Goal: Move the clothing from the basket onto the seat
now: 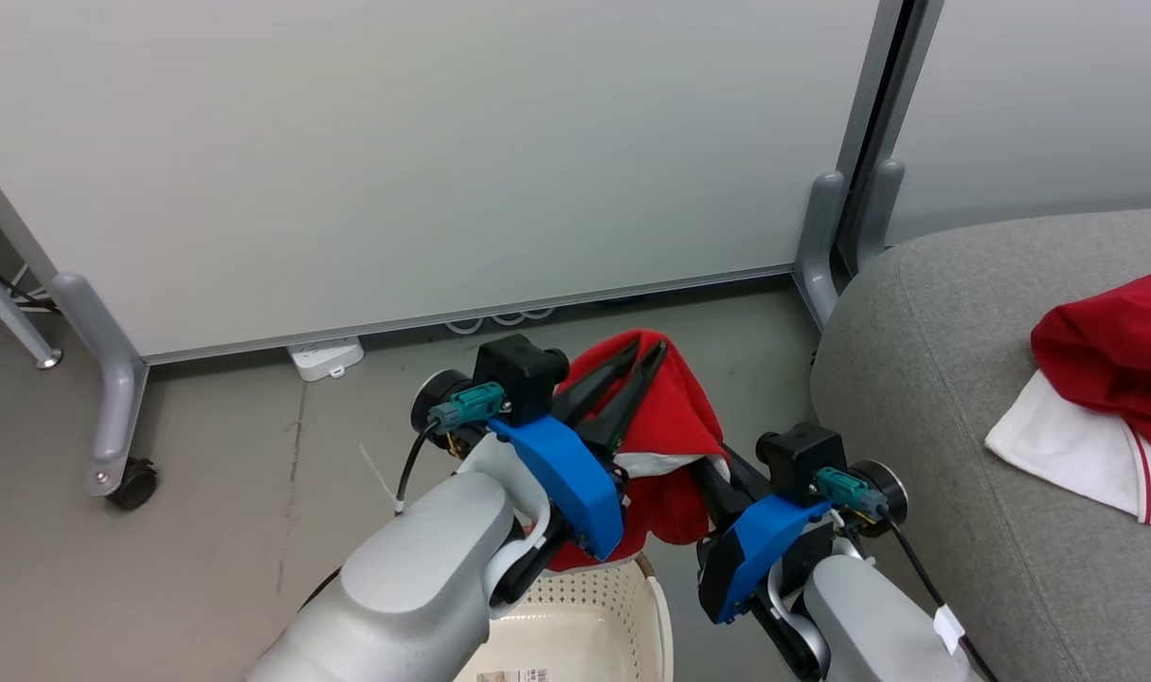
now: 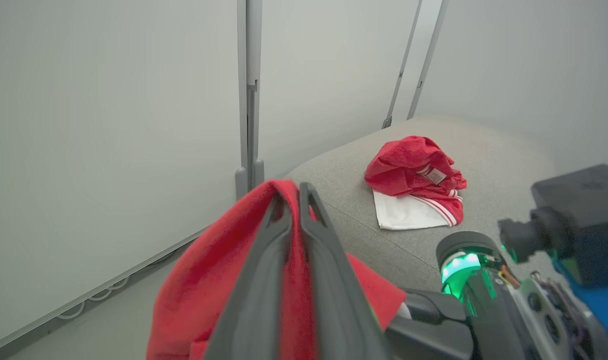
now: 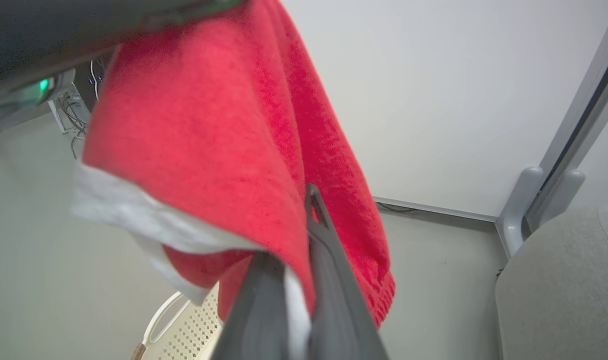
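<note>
Left forearm comes up from the lower left of the head view, wrist cocked so the left gripper point(image 1: 643, 350) points up and to the right, above the basket point(image 1: 622, 606). Its two dark fingers are pressed together, pinching the top fold of a red garment point(image 1: 674, 417). The cloth peaks at the tips and hangs down from there, a strip of white trim showing lower down. Left wrist view: red fabric sits in the narrow slit between the fingers and drapes off both sides. Next to the right, the right gripper point(image 1: 712, 478) reaches up and leftward from its blue mount, fingertips buried in the garment's lower edge. Right wrist view: fingers closed on the cloth, a white hem caught between them. Garment hangs between the two grippers over the basket's rim; cannot tell whether its lowest fold touches it. Farther right, the grey seat point(image 1: 916, 398), with a second garment point(image 1: 1115, 350), red over a white panel, crumpled on it, well apart from both grippers.
</note>
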{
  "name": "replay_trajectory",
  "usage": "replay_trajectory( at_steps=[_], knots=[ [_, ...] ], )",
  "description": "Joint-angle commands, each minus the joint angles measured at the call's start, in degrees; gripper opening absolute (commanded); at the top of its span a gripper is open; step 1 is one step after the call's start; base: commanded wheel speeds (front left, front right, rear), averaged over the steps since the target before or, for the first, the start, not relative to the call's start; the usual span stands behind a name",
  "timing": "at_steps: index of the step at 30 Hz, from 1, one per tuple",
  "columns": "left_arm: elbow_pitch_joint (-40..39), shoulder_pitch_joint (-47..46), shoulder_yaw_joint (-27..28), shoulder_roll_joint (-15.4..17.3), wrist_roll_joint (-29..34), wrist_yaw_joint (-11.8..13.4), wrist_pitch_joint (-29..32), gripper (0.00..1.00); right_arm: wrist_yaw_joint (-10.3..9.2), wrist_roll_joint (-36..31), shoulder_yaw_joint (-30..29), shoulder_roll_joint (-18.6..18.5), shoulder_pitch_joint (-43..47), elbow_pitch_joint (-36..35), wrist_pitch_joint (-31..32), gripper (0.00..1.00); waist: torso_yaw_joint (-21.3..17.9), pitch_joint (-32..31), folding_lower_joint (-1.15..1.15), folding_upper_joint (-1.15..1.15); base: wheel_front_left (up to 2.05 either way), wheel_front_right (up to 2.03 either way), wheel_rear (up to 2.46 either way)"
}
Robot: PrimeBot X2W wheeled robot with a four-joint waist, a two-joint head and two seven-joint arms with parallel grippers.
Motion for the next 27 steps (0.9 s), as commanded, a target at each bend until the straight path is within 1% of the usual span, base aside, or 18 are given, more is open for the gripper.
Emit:
replay_trajectory(
  at_steps=[1,6,9,10,15,19,22,27],
  knots=[
    [-2.0,1.1,1.8,0.5,1.4,0.4,-0.3,1.00,-0.06,0.0,-0.3,-0.1,-0.7,0.2,-0.3,0.00,0.0,0.1,0.00,0.00,0.00,0.00,0.00],
    [-9.6,8.4,7.6,3.1,7.6,1.2,-0.2,1.00,-0.06,-0.6,-1.3,0.0,-0.6,-0.6,-0.9,0.00,0.0,0.4,0.00,0.00,0.00,0.00,0.00],
    [-13.8,14.4,11.5,4.7,11.5,1.4,-0.2,1.00,-0.06,-0.7,-2.1,0.0,-0.4,-1.3,-1.2,0.00,0.1,0.8,0.00,0.00,0.00,0.00,0.00],
    [-13.8,14.4,11.5,4.7,11.5,1.4,-0.2,1.00,-0.06,-0.7,-2.1,0.0,-0.4,-1.3,-1.2,0.00,0.1,0.8,0.00,0.00,0.00,0.00,0.00],
    [-19.6,23.3,18.3,6.8,17.4,1.3,-0.2,1.00,-0.05,-1.3,-4.0,-0.3,0.2,-2.5,-1.3,0.00,0.7,1.8,0.00,0.00,0.00,0.00,0.00],
    [-23.4,29.5,24.6,7.5,21.0,0.7,-0.2,1.00,-0.05,-2.0,-5.5,-0.5,0.7,-3.3,-1.1,0.00,1.3,2.3,0.00,0.00,0.00,0.00,0.00],
    [-24.9,32.9,28.0,8.1,23.8,0.2,-0.2,1.00,-0.06,-2.4,-6.3,-0.6,1.1,-4.0,-0.7,0.00,1.6,2.6,0.00,0.00,0.00,0.00,0.00],
    [-26.6,37.0,33.0,7.3,27.1,-0.3,-0.2,1.00,-0.05,-3.0,-7.4,-0.6,1.3,-5.1,-0.3,0.00,1.9,3.1,0.00,0.00,0.00,0.00,0.00]
  ],
)
